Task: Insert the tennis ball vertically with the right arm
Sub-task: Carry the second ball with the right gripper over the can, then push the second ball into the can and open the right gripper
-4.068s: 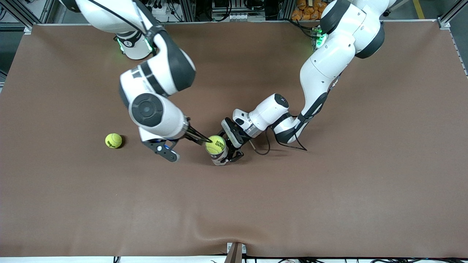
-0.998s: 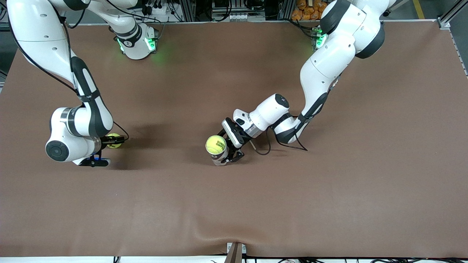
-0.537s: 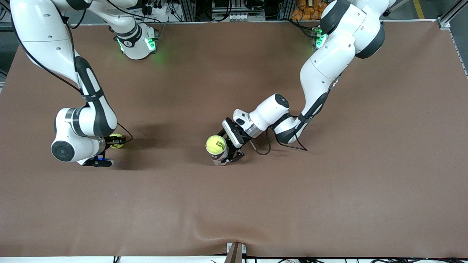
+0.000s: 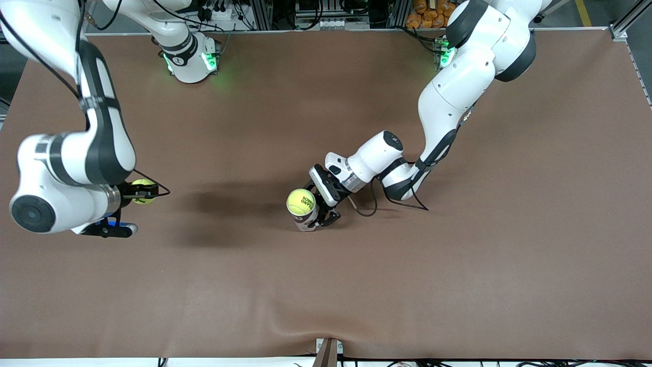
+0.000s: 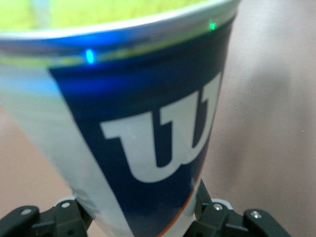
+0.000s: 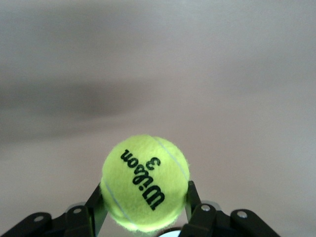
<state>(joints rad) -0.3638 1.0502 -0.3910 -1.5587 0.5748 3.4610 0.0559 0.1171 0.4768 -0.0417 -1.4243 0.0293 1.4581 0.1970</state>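
Right gripper (image 4: 148, 192) is clamping the fuzzy yellow-green tennis ball (image 6: 145, 182), carrying it above the brown table (image 4: 326, 285). Left gripper (image 4: 320, 210) is holding the blue-labelled can (image 5: 143, 133) (already topped by another ball (image 4: 300, 201)). Transport step; next, centring over the can.

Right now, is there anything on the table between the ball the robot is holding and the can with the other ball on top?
Nothing. In the front view, only bare brown table lies between the held ball and the can.
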